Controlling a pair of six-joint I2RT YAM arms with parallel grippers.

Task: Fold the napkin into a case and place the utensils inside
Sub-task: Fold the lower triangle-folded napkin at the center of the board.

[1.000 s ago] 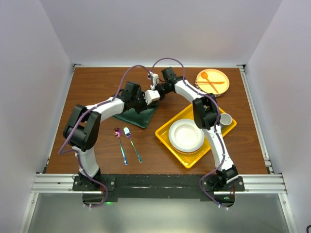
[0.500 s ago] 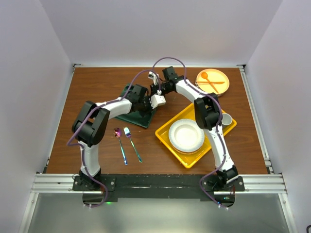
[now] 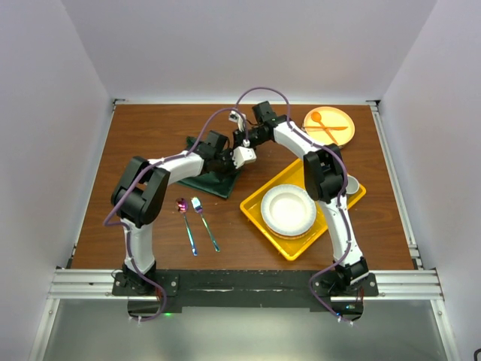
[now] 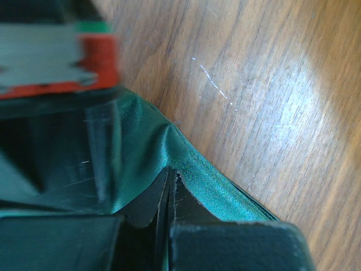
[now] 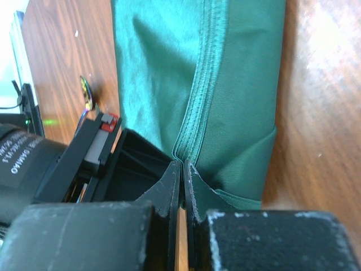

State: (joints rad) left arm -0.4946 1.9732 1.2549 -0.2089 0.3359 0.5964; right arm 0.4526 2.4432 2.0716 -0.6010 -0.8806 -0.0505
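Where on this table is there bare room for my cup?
Bare wood in the far left corner beyond the napkin; the near right corner between yellow tray and table edge; the near strip between utensils and tray. Crowded in the middle: left arm and right arm meet over the napkin.

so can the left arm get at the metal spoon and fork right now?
Probably not yet: the spoon and fork lie uncovered on the table near its elbow, but the left tool is shut on the napkin and would have to let go first.
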